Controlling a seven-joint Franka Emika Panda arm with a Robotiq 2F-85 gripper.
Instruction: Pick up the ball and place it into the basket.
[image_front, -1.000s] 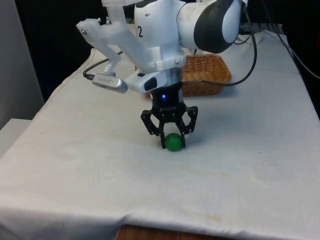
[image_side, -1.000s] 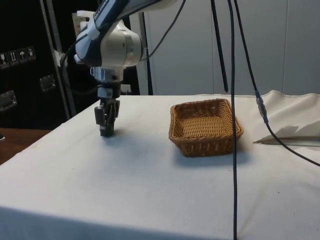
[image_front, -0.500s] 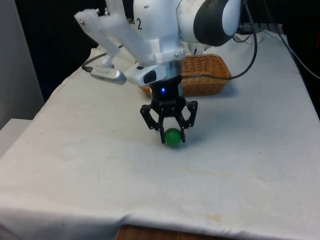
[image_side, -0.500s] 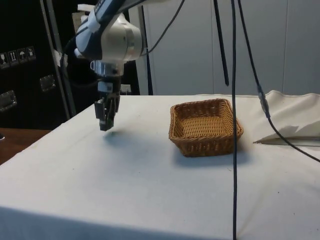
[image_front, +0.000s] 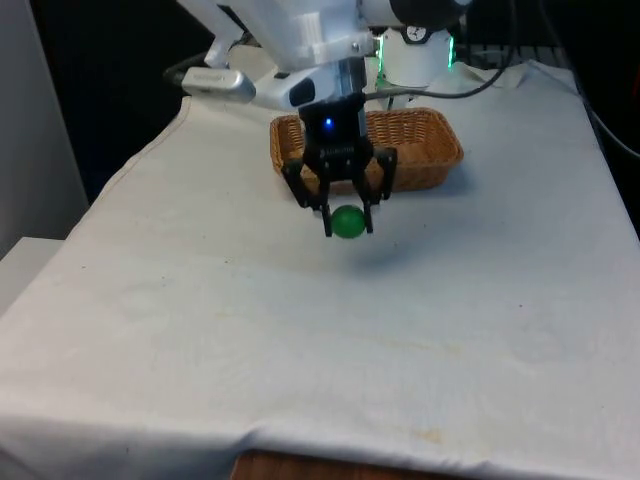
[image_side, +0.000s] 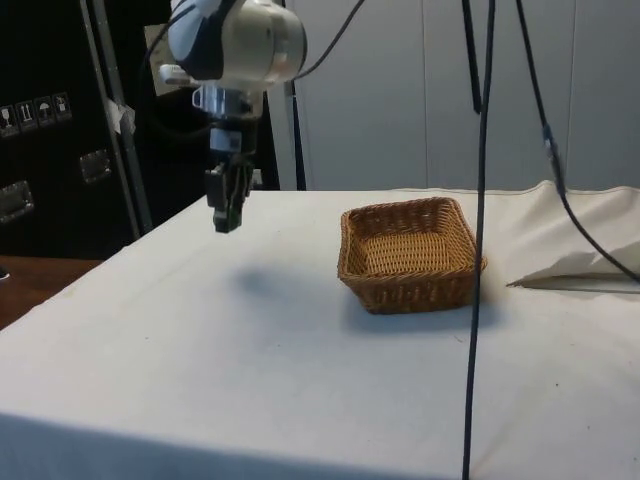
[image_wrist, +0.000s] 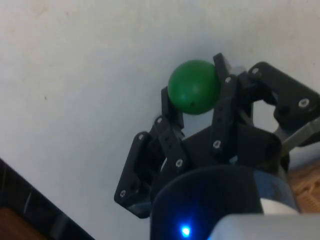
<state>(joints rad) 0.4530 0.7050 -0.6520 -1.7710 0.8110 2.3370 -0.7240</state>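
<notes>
A black two-finger pincer (image_front: 347, 222) grips a green ball (image_front: 348, 221) between its fingertips, holding it clear of the white-clothed surface (image_front: 300, 330), where a soft shadow falls on the cloth beneath. In the wrist view, the two fingers (image_wrist: 169, 107) press against opposite sides of the ball (image_wrist: 193, 87), closed only as far as its width allows, with bare cloth behind it. The front view sets the pincer just in front of a woven wicker basket (image_front: 420, 140), which sits on the cloth farther back, towards the front view's right; the ball hangs at about the level of the basket's near wall and is outside it. From the side, the pincer (image_side: 227, 222) hangs from the white arm (image_side: 240, 45) above the surface, well apart from the basket (image_side: 410, 255), whose open top faces up. The ball itself cannot be made out between the fingers in the side view. Dark cables (image_side: 480, 200) hang in front of the basket there.
</notes>
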